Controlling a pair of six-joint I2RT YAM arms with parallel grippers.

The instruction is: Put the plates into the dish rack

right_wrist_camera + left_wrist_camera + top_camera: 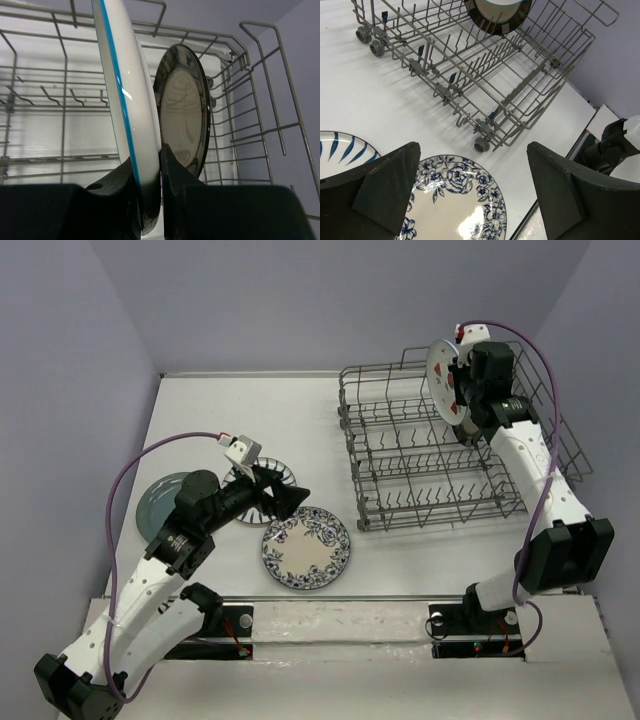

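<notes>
My right gripper (462, 380) is shut on the rim of the white strawberry plate (443, 375) and holds it upright over the far right of the grey wire dish rack (400, 455). In the right wrist view the plate (127, 100) stands edge-on between my fingers (172, 167), close beside the brown-rimmed plate (182, 110) standing in the rack. My left gripper (290, 498) is open and empty high above the far edge of the blue floral plate (306, 547), which lies flat on the table (455, 200). The striped plate (268, 480) lies partly under the left arm. The teal plate (158, 502) lies at the left.
The rack's tall wire sides (260, 75) surround the held plate. The rack's near corner with small wheels (481, 145) stands just beyond the floral plate. The right arm's base (610, 145) is at the table's near edge. Purple walls close in the table.
</notes>
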